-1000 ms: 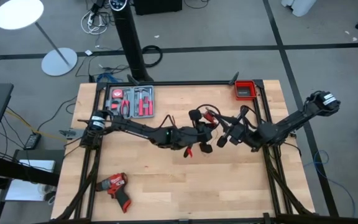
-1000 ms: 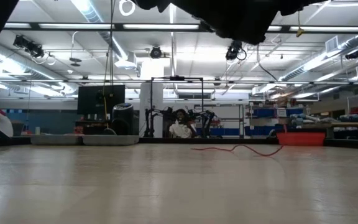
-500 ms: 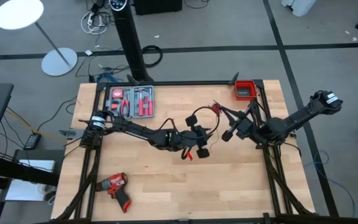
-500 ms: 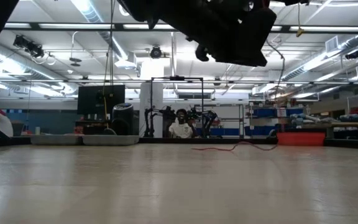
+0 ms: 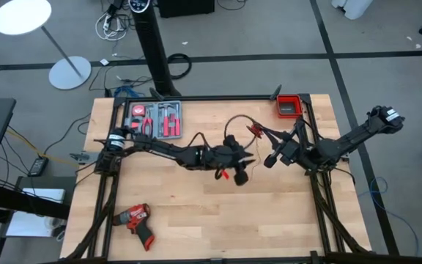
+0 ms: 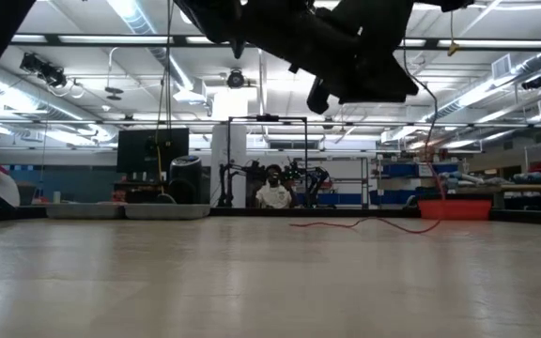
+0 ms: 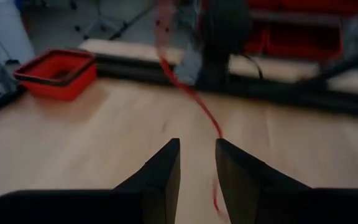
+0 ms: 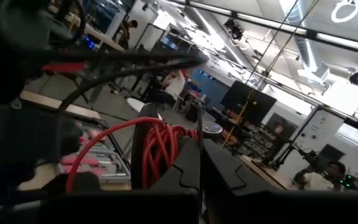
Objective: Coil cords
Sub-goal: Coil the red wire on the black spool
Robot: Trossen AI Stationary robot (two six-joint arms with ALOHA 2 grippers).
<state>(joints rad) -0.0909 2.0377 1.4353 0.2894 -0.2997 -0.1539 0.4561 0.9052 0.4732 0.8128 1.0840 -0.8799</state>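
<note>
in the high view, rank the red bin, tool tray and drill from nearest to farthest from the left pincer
1. Red bin: at the table's far right corner, nearest to the left pincer, which is near the table's middle.
2. Tool tray: at the far left edge, farther off.
3. Drill: near the left front corner, farther than the tray.

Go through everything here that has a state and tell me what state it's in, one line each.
left gripper: open, empty, above the table.
right gripper: shut on the coiled part of the red wire, raised.
red wire: loose end trailing on the table.
red bin: upright at the far right corner.
drill: lying on its side, untouched.
</note>
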